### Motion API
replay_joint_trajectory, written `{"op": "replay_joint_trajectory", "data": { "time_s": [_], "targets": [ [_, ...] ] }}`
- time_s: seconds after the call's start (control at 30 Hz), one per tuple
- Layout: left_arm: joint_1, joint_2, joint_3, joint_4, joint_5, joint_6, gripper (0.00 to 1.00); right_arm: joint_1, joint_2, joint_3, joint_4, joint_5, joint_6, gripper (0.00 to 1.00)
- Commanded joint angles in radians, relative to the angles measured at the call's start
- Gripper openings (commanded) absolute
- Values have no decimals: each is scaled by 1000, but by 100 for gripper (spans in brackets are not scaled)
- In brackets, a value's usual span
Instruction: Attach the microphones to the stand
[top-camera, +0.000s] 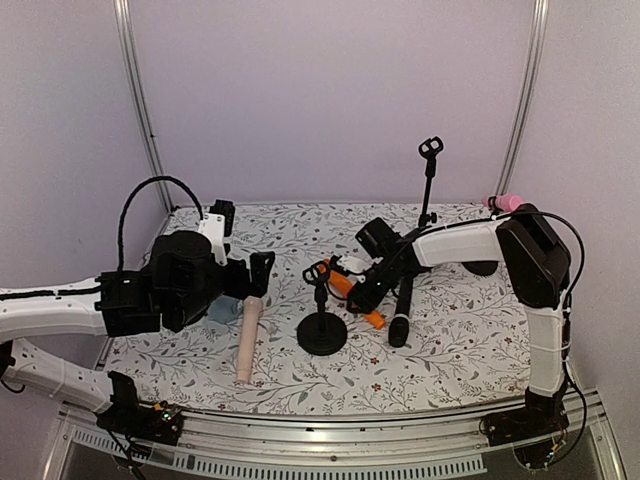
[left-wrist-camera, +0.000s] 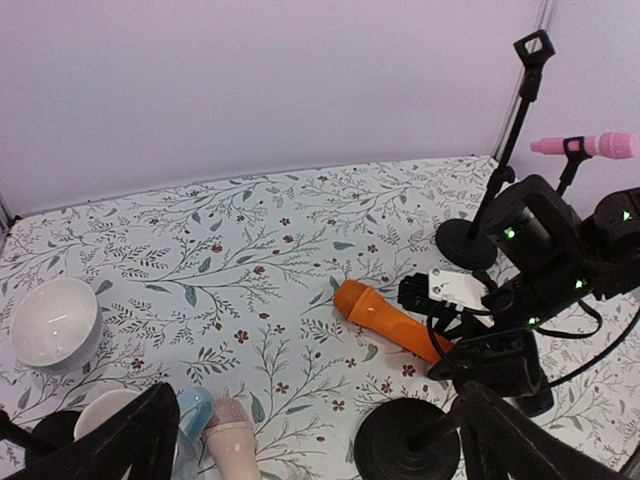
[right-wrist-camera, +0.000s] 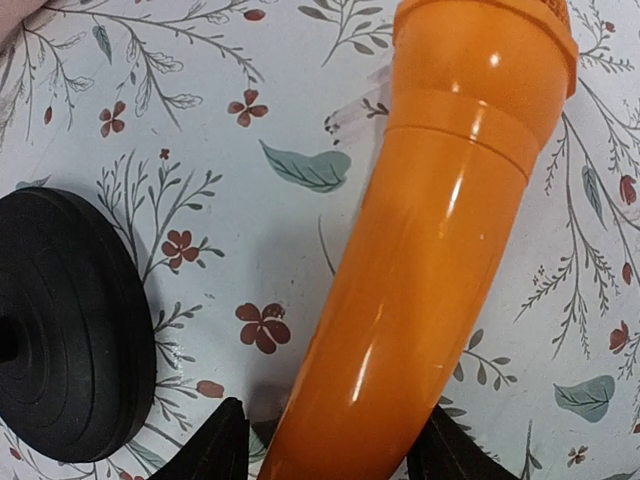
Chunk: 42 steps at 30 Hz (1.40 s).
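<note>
The bench (top-camera: 290, 240), covered in a leaf-and-flower print cloth, fills the space between pale walls. The left arm (top-camera: 150, 290) reaches in from the near left, its left fingers (left-wrist-camera: 315, 420) spread wide and holding nothing, hanging above the cloth. The right arm (top-camera: 540, 270) bends in from the right, and its right fingers (right-wrist-camera: 330, 445) sit low over the bench, one on each side of the orange microphone (right-wrist-camera: 440, 230), close against its handle; whether they actually press it cannot be told. A tall stand (top-camera: 428, 190) rises at the back with an empty clip. A short stand (top-camera: 322, 332) with a round black base sits mid-bench, just left of the orange microphone, which lies flat. The bright pink microphone (left-wrist-camera: 590, 146) sits in the clip of a third stand at the far right. The beige-pink microphone (top-camera: 248, 342) lies on the near left, the black microphone (top-camera: 402, 310) just right of the orange one. A white bowl (left-wrist-camera: 55, 320) and a blue-and-white mug (left-wrist-camera: 192, 408) sit at the left.
</note>
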Motion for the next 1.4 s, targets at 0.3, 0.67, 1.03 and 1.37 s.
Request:
{"op": "replay_joint_trajectory", "data": {
  "time_s": [0.3,0.67,1.03,1.37],
  "targets": [
    [11,-53,-22,52,15,-3,99,-71,-187,-37,27,-130,-21,40],
    [11,9,64,111,83,59,97,-88,-326,-19,51,-162,-26,34],
    [12,-40,26,107,73,36,96,-62,-177,0,-82,-30,-40,71],
    [11,-97,-18,75,48,0,97,-42,-66,4,-95,-50,-26,65]
  ]
}}
